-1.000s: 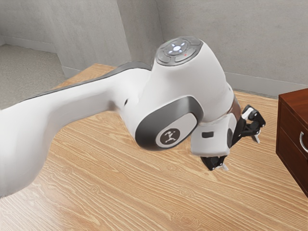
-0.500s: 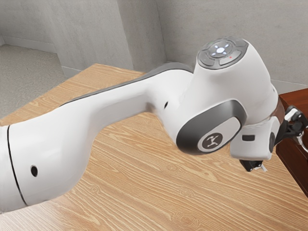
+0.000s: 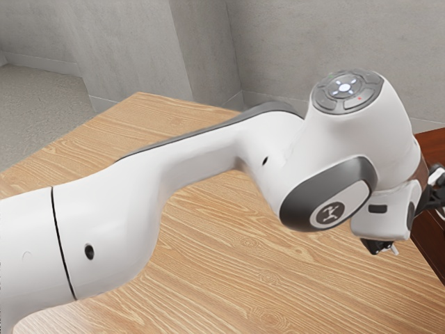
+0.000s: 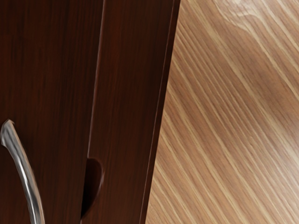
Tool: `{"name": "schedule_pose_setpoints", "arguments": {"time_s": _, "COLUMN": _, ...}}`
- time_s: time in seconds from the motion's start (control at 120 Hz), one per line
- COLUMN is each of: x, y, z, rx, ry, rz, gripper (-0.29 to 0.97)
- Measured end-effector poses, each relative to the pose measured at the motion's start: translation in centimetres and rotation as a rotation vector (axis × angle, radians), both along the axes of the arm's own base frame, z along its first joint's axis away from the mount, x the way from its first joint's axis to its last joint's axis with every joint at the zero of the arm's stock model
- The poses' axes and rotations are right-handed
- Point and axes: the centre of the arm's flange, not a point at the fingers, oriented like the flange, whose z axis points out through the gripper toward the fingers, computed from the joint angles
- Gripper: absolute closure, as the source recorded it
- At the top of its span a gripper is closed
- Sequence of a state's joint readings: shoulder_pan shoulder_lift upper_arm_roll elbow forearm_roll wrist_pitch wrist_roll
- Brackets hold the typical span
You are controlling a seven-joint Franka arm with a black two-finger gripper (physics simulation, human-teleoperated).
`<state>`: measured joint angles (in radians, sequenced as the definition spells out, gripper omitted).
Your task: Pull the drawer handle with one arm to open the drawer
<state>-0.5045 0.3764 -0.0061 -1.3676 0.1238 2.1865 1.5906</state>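
Observation:
A dark brown wooden drawer cabinet (image 3: 434,144) stands at the exterior view's right edge, mostly hidden behind my hand. My gripper (image 3: 416,213) is right in front of its face, open, with one black finger (image 3: 384,247) low and the other high by the cabinet's front. In the wrist view the drawer front (image 4: 51,70) is very close. Its curved silver handle (image 4: 19,172) lies just off to one side of my hand. A narrow seam beside the handle separates the drawer front from the cabinet's side panel (image 4: 131,93). I cannot tell whether the handle lies between my fingers.
The cabinet stands on a light wooden table top (image 3: 229,278), also seen past the cabinet's edge (image 4: 233,121). My white arm (image 3: 208,174) stretches across the table from the exterior view's left. Grey walls and floor lie behind.
My arm has reached toward the exterior view's right. The gripper went from well short of the cabinet to right against its front, and the hand now covers the handle.

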Motion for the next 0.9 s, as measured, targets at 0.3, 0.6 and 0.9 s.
{"name": "schedule_pose_setpoints", "arguments": {"time_s": 0.3, "x": 1.5, "y": -0.1, "z": -2.0, "rx": 0.004, "ry": 0.005, "rz": 0.003, "gripper": -0.01}}
{"name": "schedule_pose_setpoints", "arguments": {"time_s": 0.6, "x": 1.6, "y": 0.8, "z": -2.5, "rx": 0.014, "ry": 0.007, "rz": 0.011, "gripper": 0.01}}
{"name": "schedule_pose_setpoints", "arguments": {"time_s": 0.9, "x": 0.1, "y": 3.1, "z": -3.2, "rx": 0.037, "ry": 0.042, "rz": 0.027, "gripper": -0.04}}
